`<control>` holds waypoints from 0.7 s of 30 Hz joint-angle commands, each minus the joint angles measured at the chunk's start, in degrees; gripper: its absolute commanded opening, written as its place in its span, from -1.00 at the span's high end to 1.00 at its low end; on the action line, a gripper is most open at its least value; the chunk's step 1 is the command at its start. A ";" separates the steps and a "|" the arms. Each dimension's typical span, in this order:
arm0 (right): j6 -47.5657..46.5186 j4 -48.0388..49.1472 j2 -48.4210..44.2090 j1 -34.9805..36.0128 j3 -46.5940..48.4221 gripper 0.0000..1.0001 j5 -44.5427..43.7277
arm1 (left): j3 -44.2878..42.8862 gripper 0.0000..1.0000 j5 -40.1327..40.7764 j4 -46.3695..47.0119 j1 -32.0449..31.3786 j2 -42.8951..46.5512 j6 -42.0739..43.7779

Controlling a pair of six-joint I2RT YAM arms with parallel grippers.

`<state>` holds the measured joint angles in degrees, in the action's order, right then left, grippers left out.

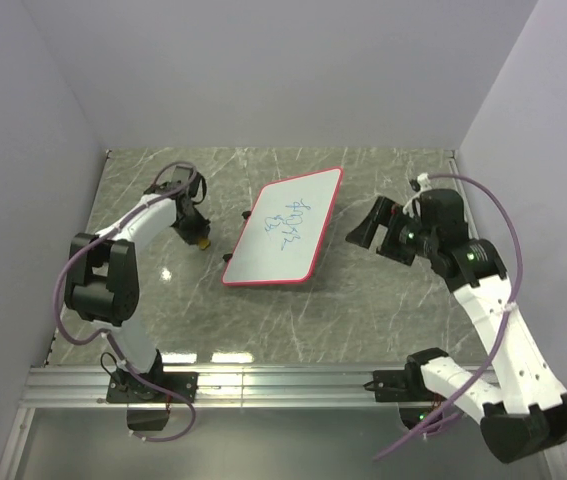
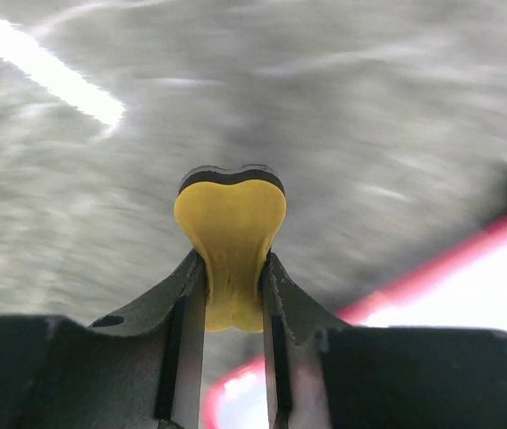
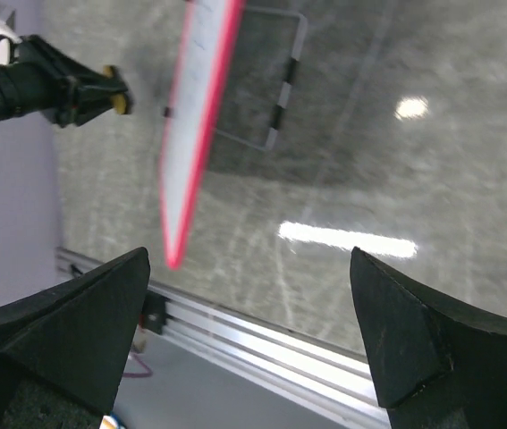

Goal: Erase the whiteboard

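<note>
- The flat rectangular whiteboard with a thin red-pink frame (image 1: 285, 232) is propped at a slant on a wire stand on the grey marbled tabletop (image 1: 383, 300) near its middle. Its long axis is tilted from 1 o'clock to 7 o'clock.
- Blue scribbles (image 1: 291, 218) mark the board's middle.
- Small black clips (image 1: 248, 215) sit on the board's 9 o'clock edge.
- The left gripper (image 1: 201, 238) is at the board's 9 o'clock, just beside it and apart from it. Its fingers are pinched narrowly on a small yellow sponge with a black back (image 2: 231, 214).
- The right gripper (image 1: 368, 228) is near the board's 3 o'clock edge, not touching it. Its fingers (image 3: 83, 313) are spread wide with nothing between them.
- An aluminium rail (image 1: 283, 385) runs along the table's 6 o'clock edge.
</note>
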<state>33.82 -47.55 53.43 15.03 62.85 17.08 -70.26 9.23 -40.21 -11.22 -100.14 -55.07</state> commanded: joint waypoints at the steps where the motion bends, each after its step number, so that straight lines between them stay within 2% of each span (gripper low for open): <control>1: 1.24 7.21 5.52 0.27 5.61 -0.99 4.01 | -7.86 0.99 -3.87 0.57 -2.74 3.28 4.26; 9: 1.86 6.60 22.04 -1.05 15.63 -0.96 0.94 | -22.27 0.99 -9.32 -1.72 -8.90 0.56 12.34; 14: 1.86 3.95 29.36 -1.05 19.68 -0.92 1.11 | -31.76 0.99 -13.80 -3.91 -15.40 -6.19 15.86; 17: 2.65 5.88 31.73 -0.97 18.63 -0.77 3.13 | -41.50 0.99 -14.94 -6.63 -19.44 -11.20 17.80; 19: 3.35 7.47 33.66 -0.62 17.92 -0.71 4.27 | -45.04 0.99 -16.70 -8.04 -21.90 -13.32 18.50; 21: 3.44 8.08 35.77 0.26 17.57 -0.50 5.33 | -49.94 0.99 -17.23 -9.44 -23.05 -16.05 19.03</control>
<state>36.51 -42.15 87.92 14.52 80.14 19.86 -113.45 -4.69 -45.50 -32.12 -113.69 -39.24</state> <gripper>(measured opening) 0.792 0.294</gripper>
